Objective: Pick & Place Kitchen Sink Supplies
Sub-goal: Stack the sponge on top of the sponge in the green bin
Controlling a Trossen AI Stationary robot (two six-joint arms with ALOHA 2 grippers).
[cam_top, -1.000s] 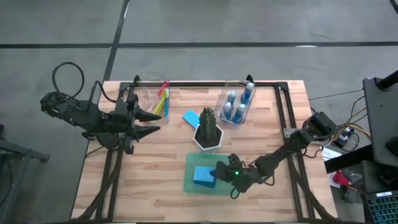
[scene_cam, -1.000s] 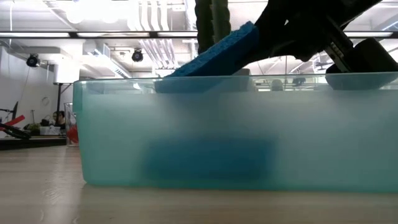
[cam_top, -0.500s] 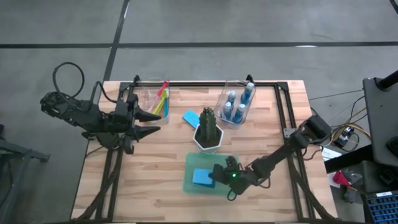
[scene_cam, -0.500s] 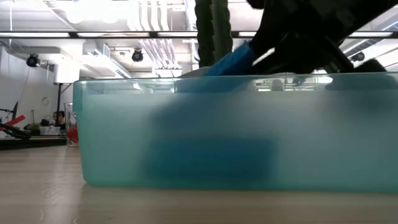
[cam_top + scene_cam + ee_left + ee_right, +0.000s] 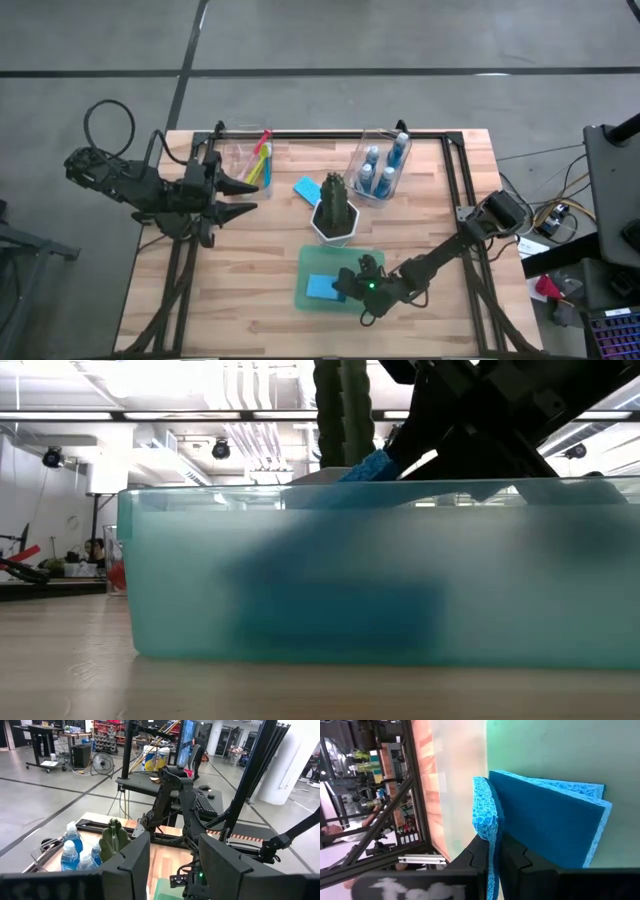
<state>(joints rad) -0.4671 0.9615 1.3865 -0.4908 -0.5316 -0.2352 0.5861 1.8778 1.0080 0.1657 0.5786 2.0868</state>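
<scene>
A green tray (image 5: 318, 265) sits at the table's near middle, and a flat blue sponge (image 5: 555, 815) lies in it. My right gripper (image 5: 348, 287) reaches into the tray, shut on a second blue sponge (image 5: 485, 815), which stands edge-on right beside the lying one. In the low view only a corner of this held sponge (image 5: 368, 465) rises above the tray's wall (image 5: 300, 580). A third sponge (image 5: 306, 187) lies flat on the wood. My left gripper (image 5: 243, 196) hangs open, raised over the table's left side, holding nothing. My right gripper pinches the sponge by its two broad faces (image 5: 492, 837) between its two fingers, near one end. The fingers (image 5: 479, 854) come slanting down from the table's right. The sponge is turned on edge over the tray; whether its far end touches the tray or the lying sponge, I cannot tell.
A dark green plant in a white pot (image 5: 335, 208) stands just beyond the tray. At the far edge are a clear bin of blue bottles (image 5: 381, 168) and a clear bin of coloured spoons (image 5: 257, 160). A black frame rail (image 5: 330, 133) runs along the back.
My right gripper has sunk and moved toward the table's left and near edge, carrying the sponge down into the tray. In the low view the sponge, first well above the rim, now shows only a corner over it.
</scene>
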